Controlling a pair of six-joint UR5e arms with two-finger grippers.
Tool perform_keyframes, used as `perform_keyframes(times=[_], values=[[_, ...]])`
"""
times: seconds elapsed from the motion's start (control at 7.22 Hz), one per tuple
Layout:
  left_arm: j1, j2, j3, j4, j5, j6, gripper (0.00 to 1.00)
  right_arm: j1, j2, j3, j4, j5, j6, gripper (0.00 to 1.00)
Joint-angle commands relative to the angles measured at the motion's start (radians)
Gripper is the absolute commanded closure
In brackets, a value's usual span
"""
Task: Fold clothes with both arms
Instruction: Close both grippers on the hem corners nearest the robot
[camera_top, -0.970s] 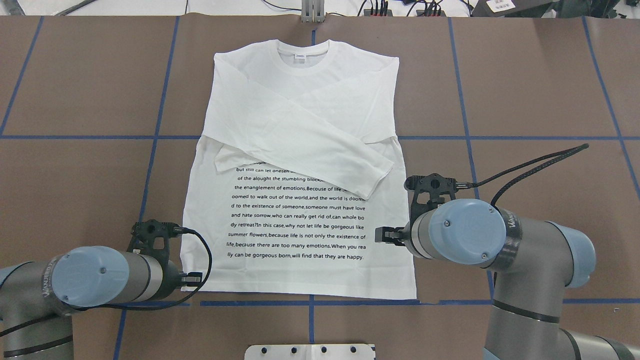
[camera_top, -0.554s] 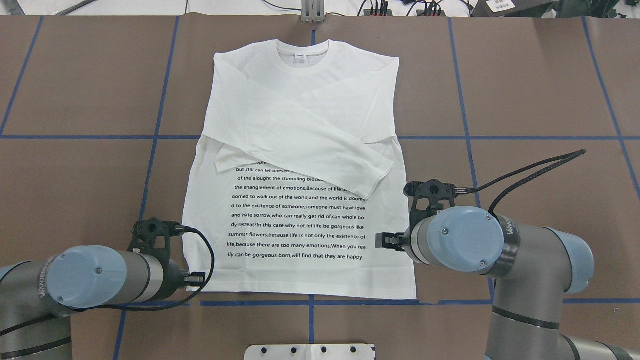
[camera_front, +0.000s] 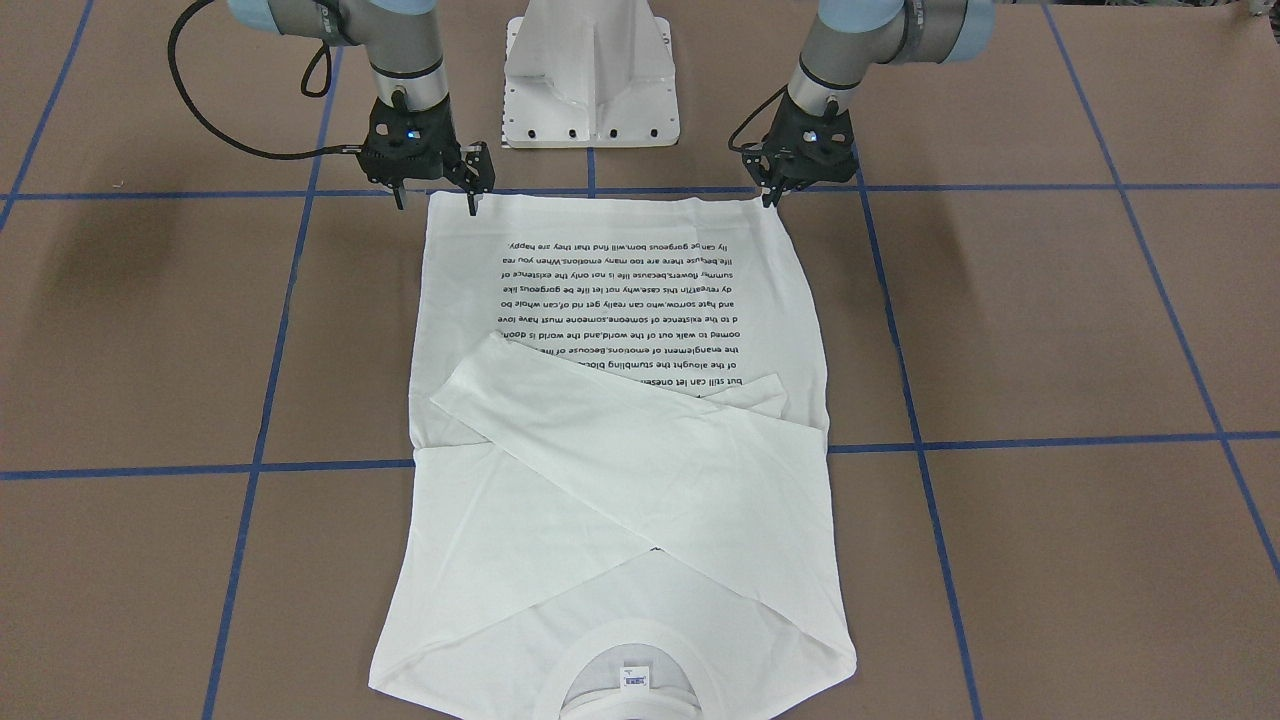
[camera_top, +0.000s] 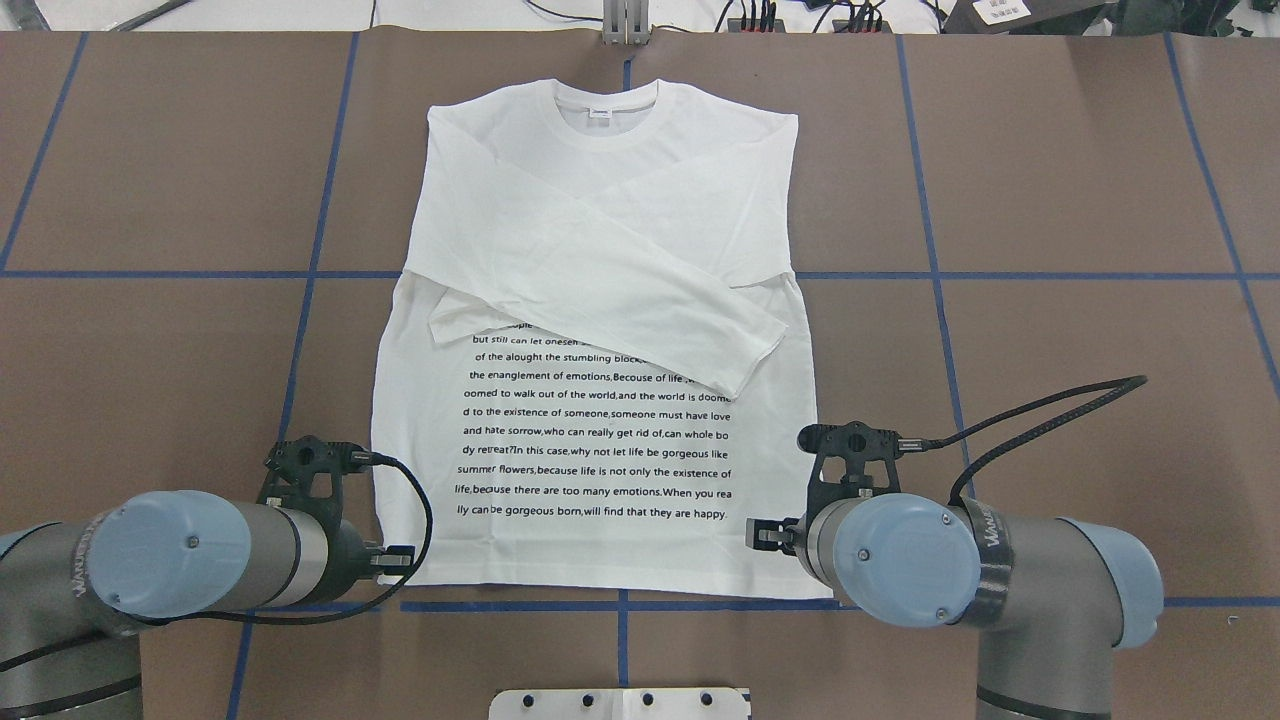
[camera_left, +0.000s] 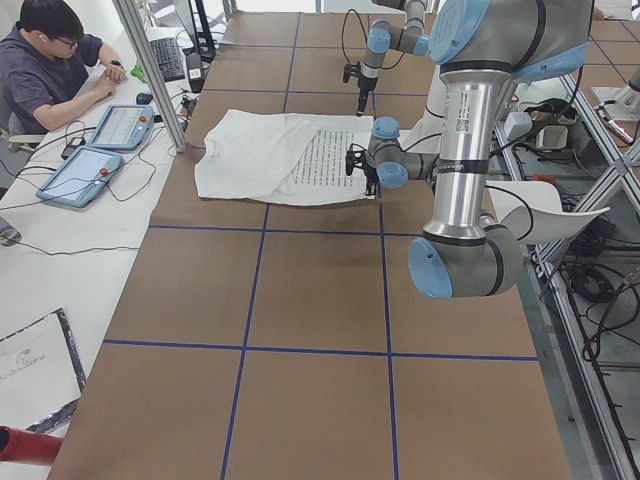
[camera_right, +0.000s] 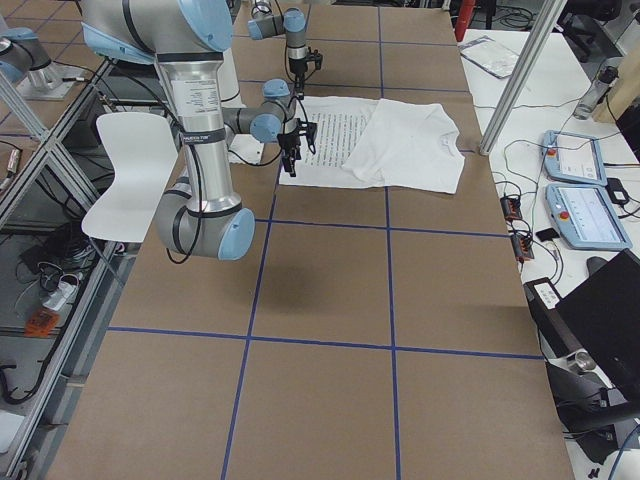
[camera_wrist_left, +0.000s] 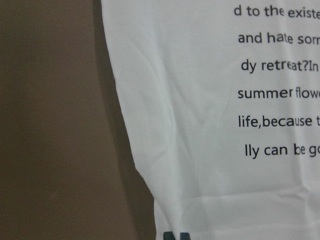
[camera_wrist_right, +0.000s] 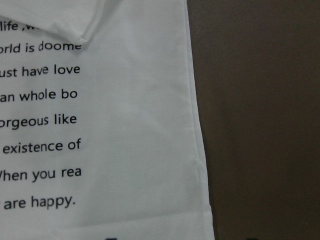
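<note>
The white long-sleeved T-shirt (camera_top: 600, 250) lies flat on the brown table, collar at the far edge. Both sleeves are folded across the chest, and the black text faces up. It also shows in the front view (camera_front: 620, 480). My left gripper (camera_front: 770, 198) is at the hem's left corner, jaws close together and apparently pinching the fabric; in the left wrist view two dark tips sit at the shirt's (camera_wrist_left: 200, 125) lower edge. My right gripper (camera_front: 436, 205) is open, with its fingers on either side of the hem's right corner. The right wrist view shows the shirt's side edge (camera_wrist_right: 192, 125).
The white pedestal base (camera_front: 590, 80) stands just behind the hem. Blue tape lines (camera_top: 940, 275) grid the table. An operator (camera_left: 50, 70) sits at a side desk with tablets (camera_left: 95, 160). Cables and plugs (camera_top: 790, 15) lie beyond the collar end.
My right arm has moved back along the shirt's right edge to the hem corner. My left arm has barely moved; the shirt's lower left edge has drawn slightly inward.
</note>
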Motion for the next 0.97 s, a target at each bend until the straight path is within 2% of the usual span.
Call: perform_keyframes(times=[0.0,0.28,0.55,0.83], values=[[-0.001,0.002,-0.027,0.001,-0.002,0.003,1.0,-0.031,-0.019,-0.003,0.0,-0.022,0.007,0.23],[-0.001,0.001,-0.048,0.0,-0.039,0.003,1.0,-0.039,-0.044,-0.008,0.021,-0.022,0.004,0.3],[-0.001,0.001,-0.047,0.0,-0.039,0.003,1.0,-0.051,-0.114,-0.011,0.142,-0.036,0.008,0.3],[-0.001,0.001,-0.048,0.0,-0.039,0.002,1.0,-0.064,-0.113,-0.014,0.144,-0.046,0.01,0.34]])
